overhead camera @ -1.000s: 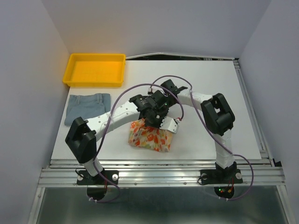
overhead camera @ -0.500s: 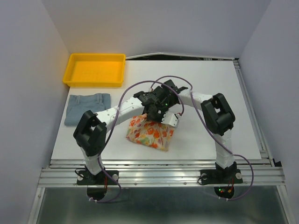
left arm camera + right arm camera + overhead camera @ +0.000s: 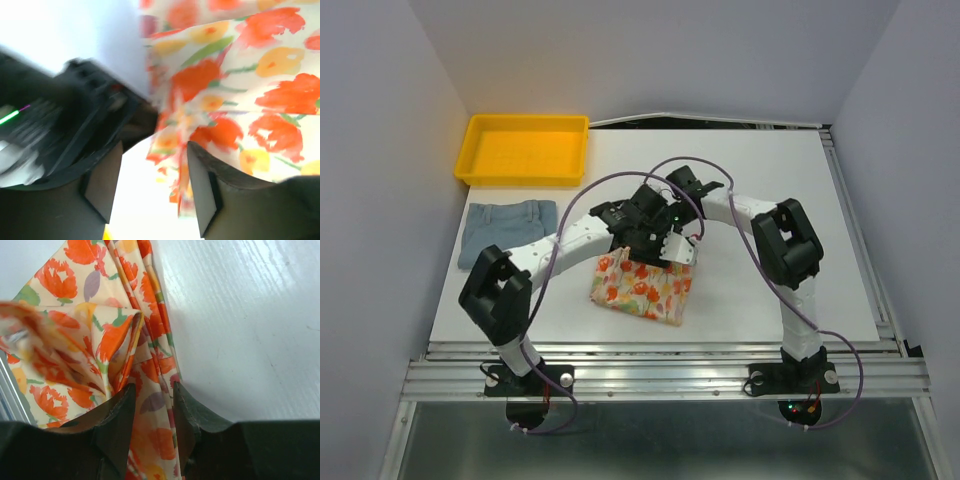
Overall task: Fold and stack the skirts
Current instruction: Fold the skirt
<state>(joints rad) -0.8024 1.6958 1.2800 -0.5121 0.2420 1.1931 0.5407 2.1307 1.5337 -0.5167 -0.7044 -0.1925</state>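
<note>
roughly in the middle of the tabletop (image 3: 760, 180), toward its near edge, lies the floral skirt (image 3: 642, 290), cream with orange, red and yellow flowers, bunched into a thick, uneven folded pad. both claws meet over its far edge. the right claw (image 3: 153, 390) is pinched onto a raised fold of the floral skirt, and the cloth fills the narrow gap between its fingers (image 3: 117, 425). the left claw (image 3: 154, 150) sits at the same edge with its jaws apart: a hanging edge of the print rests against one finger (image 3: 205, 195), and bright tabletop shows between the cloth and the other finger. the denim skirt (image 3: 507, 231), light blue-grey, lies flat well apart at the left side of the tabletop, waistband toward the back. just behind it sits the yellow tray (image 3: 525, 150), in the far left corner.
</note>
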